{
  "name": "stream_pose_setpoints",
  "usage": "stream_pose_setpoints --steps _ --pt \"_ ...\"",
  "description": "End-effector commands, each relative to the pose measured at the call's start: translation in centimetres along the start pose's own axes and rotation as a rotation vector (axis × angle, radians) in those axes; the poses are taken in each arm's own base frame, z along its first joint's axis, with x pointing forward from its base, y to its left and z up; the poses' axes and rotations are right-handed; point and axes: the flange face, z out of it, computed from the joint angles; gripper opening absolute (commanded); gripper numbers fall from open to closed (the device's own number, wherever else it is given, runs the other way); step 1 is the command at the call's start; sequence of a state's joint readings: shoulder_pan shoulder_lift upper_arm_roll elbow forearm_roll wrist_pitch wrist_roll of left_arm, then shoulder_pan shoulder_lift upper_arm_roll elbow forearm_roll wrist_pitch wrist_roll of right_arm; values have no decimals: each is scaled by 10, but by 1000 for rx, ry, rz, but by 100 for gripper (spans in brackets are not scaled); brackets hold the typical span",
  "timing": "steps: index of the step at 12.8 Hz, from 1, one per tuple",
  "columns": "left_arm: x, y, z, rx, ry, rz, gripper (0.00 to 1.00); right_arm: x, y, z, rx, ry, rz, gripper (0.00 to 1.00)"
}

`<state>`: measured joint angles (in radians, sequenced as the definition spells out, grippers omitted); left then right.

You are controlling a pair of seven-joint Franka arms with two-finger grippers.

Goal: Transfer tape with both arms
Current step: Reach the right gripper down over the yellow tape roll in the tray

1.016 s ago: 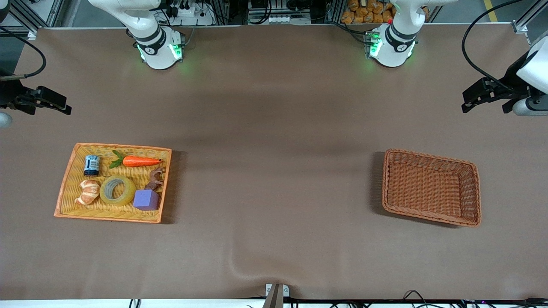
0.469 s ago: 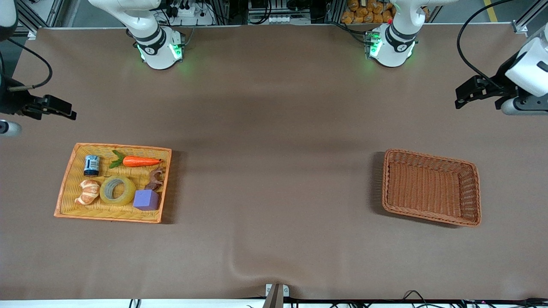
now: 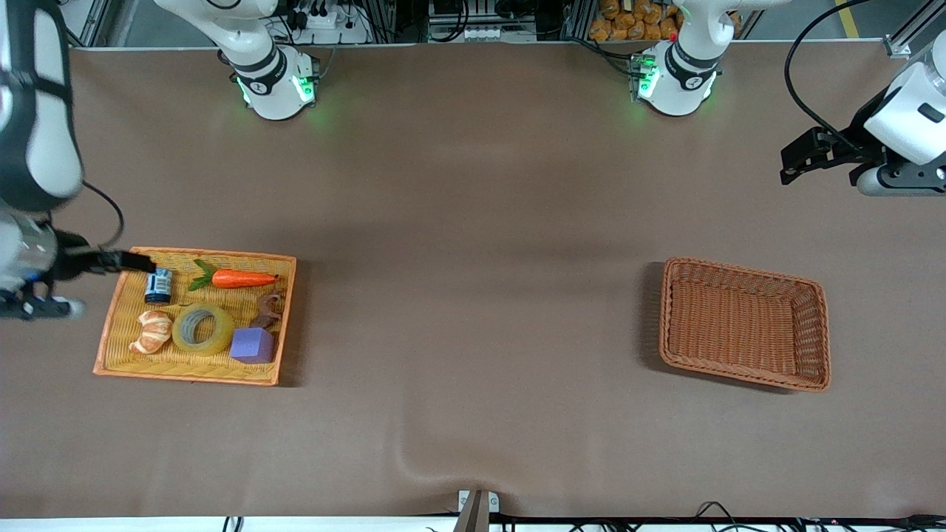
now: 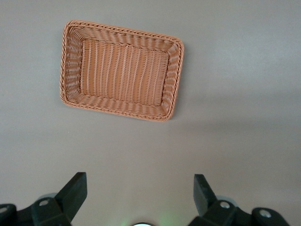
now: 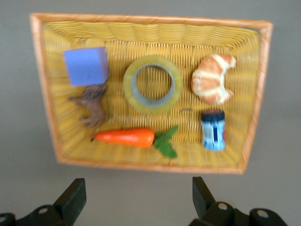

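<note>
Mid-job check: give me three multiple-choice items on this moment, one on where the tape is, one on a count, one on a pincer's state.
1. The tape lies:
A. in the yellow tray, between croissant and purple cube
B. in the brown basket
C. on the bare table

2. Things in the yellow tray:
A. four
B. six
C. eight

3. The right pincer is:
A. shut on the tape
B. open, holding nothing
C. shut on the carrot

Answers:
1 A, the front view shows it there.
2 B: tape, croissant, cube, carrot, toy horse, can.
3 B, the right wrist view shows its fingers spread with nothing between them.
</note>
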<state>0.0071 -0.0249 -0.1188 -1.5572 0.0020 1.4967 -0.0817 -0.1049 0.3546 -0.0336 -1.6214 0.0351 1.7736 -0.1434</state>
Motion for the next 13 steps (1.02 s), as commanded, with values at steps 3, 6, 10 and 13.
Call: stream_pose_setpoints --steps 3,6,10,13 --pt "-5 2 -12 -23 17 -11 100 53 11 106 -2 -1 -51 100" --pt "-4 -1 -8 -15 7 -15 100 65 37 141 -23 26 -141 100" --pt "-7 3 -12 -21 14 -11 100 61 56 180 -8 -8 -152 57" --pt "-7 2 -7 -19 0 -8 100 61 55 181 -5 -9 -152 8"
